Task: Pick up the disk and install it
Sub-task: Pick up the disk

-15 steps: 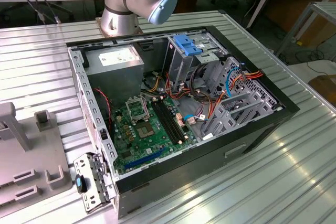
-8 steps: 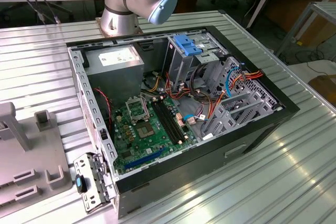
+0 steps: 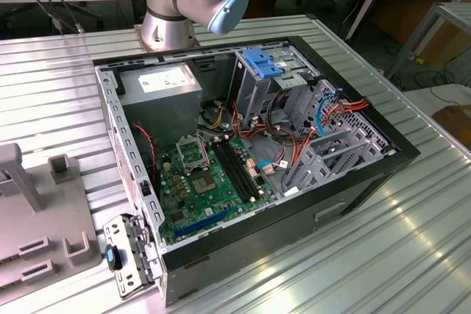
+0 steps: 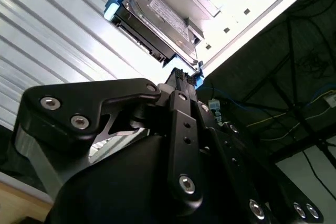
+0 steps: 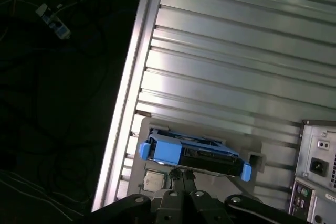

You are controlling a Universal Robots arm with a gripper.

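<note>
Just beyond the closed fingers point(image 5: 184, 178), disk point(image 5: 194, 156) (blue-railed) on grey stand point(image 5: 253, 154), tips beside its edge

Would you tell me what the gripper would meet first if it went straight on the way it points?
Most likely the disk: in both wrist views it sits directly ahead of the gripper, in a grey holder on the ribbed table. Whether they already touch, I cannot tell.

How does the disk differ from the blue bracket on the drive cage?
The disk is grey metal in a blue frame; the blue bracket is all blue plastic. The disk rests on a grey holder outside the case; the bracket sits atop the cage inside it. The end effector is by the disk, not the bracket. Both share bright blue plastic.
</note>
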